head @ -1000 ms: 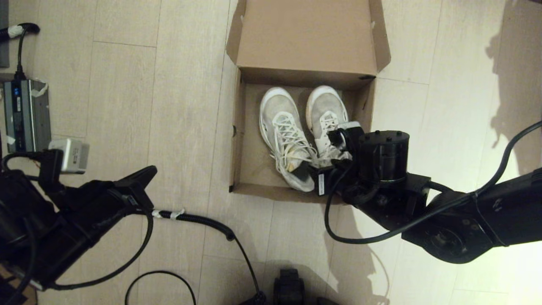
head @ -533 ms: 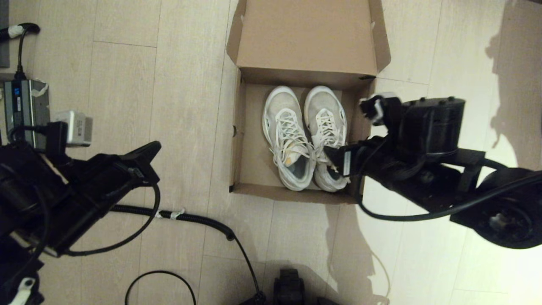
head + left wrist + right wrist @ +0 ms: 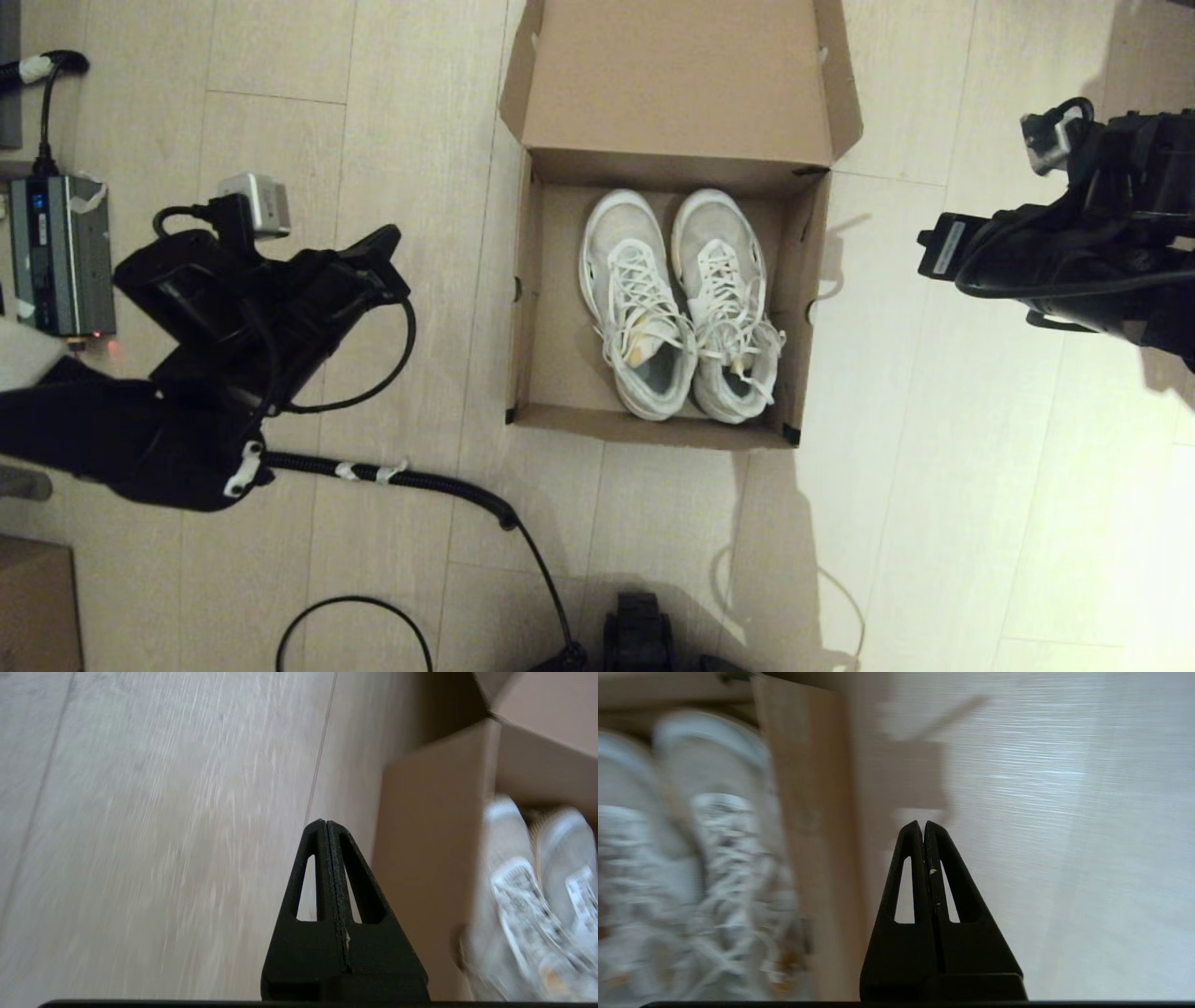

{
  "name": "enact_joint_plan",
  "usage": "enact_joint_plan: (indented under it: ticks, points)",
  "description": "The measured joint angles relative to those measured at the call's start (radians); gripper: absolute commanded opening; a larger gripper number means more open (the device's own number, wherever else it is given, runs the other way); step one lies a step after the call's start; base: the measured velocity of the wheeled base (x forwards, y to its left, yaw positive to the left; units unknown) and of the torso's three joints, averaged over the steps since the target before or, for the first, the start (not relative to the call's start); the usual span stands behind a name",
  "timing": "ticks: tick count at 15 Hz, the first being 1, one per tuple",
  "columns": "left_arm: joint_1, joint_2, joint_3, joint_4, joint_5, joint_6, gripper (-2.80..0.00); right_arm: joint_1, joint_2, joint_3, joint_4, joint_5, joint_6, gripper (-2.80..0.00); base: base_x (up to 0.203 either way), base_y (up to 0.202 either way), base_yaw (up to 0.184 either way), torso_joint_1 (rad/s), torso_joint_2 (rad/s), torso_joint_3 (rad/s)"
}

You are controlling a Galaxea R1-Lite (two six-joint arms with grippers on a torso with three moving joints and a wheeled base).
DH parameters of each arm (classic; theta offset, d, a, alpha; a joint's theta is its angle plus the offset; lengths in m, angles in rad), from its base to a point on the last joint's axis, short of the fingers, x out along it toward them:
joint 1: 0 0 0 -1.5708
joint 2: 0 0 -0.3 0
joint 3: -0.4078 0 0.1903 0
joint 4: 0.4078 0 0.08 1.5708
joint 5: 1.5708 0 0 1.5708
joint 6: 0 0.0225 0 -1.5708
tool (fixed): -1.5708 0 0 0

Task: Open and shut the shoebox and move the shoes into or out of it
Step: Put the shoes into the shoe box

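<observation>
The shoebox (image 3: 523, 308) stands open on the floor, its lid (image 3: 677, 79) folded back on the far side. Both white shoes (image 3: 635, 299) lie side by side inside it, toes toward the lid, laces loose. My left gripper (image 3: 387, 245) hangs shut and empty over the floor left of the box; the left wrist view shows its fingertips (image 3: 325, 822) pressed together beside the box's outer wall (image 3: 430, 858). Over the floor to the right of the box, my right gripper (image 3: 934, 252) is shut and empty, its tips (image 3: 923, 823) closed next to the box wall (image 3: 808, 812).
A grey power unit (image 3: 61, 252) sits at the far left, and a black cable (image 3: 420, 481) runs across the floor in front of the box. A small darker carton (image 3: 33, 602) shows at the bottom left corner. A black part (image 3: 638, 635) stands at the bottom centre.
My right gripper has drawn out of the box and swung far right, leaving the right shoe lying beside the other. My left arm has moved forward toward the box's left side.
</observation>
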Motion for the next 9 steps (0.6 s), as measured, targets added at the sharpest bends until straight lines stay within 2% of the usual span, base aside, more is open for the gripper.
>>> enact_joint_plan:
  ticks: [3,4,5,9]
  points:
    - [0.025,0.113,-0.156,-0.044,-0.142,-0.050,-2.80,-0.102,0.095,-0.096,-0.070,0.375,0.131,-2.80,0.000,0.000,0.000,0.000,0.00,0.000]
    - [0.026,0.149,-0.204,-0.045,-0.182,-0.069,-2.80,-0.119,0.147,-0.153,-0.081,0.461,0.157,-2.80,0.000,0.000,0.000,0.000,0.00,0.000]
    - [0.024,0.185,-0.245,-0.036,-0.199,-0.078,-2.80,-0.130,0.203,-0.215,-0.096,0.483,0.173,-2.80,0.000,0.000,0.000,0.000,0.00,0.000]
    - [-0.028,0.275,-0.321,-0.016,-0.207,-0.082,-2.80,-0.126,0.411,-0.422,-0.207,0.415,0.201,-2.80,0.000,0.000,0.000,0.000,0.00,0.000]
